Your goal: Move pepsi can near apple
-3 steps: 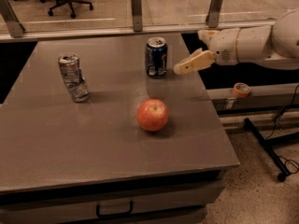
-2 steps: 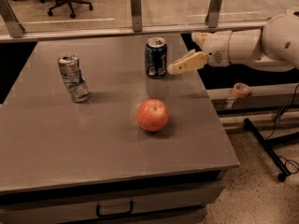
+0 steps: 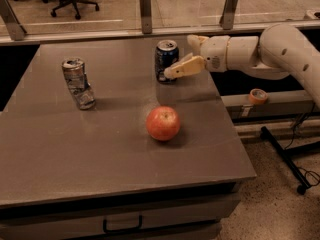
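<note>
One risk: the pincer (image 3: 171, 73), at the right side of the upright pepsi can (image 3: 164, 54) at the back of the counter (image 3: 75, 159), well apart from the apple (image 3: 163, 123), could tip it by pushing sideways; the pincer is apart.

My arm (image 3: 287, 51) enters from the right edge and runs roughly level toward the left, with the wrist (image 3: 220, 54) straight. My gripper (image 3: 179, 57) sits at its left end, in the upper centre of view. Its fingers stand apart, the near finger (image 3: 185, 66) angled down-left.
</note>
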`<state>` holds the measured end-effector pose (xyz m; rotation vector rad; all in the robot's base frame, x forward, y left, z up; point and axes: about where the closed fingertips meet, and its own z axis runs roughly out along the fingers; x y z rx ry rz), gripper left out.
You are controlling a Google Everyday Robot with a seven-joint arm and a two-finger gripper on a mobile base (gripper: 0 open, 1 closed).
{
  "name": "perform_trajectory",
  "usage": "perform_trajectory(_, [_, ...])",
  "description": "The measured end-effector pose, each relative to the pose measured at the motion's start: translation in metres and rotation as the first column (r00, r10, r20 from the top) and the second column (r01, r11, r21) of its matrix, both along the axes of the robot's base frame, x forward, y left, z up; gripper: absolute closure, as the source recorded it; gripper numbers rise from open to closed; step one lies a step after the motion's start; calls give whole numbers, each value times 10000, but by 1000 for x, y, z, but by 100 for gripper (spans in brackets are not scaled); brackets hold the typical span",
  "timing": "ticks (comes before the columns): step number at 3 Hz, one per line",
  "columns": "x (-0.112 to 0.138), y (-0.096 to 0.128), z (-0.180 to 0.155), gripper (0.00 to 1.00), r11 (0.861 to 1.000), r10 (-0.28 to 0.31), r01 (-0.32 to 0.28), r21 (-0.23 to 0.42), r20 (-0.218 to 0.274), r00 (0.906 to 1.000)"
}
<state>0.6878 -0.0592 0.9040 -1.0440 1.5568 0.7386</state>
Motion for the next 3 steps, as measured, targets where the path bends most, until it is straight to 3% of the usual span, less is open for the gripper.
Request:
perform_trajectory(1, [-7, 20, -15, 17, 9982, 516, -505, 309, -345, 9981])
perform_trajectory(2, [-10, 32, -24, 42, 9956, 854, -836, 423, -445, 9954])
perform_trajectory(3, [-12, 36, -25, 64, 9924, 1139, -1124, 493, -290, 9931])
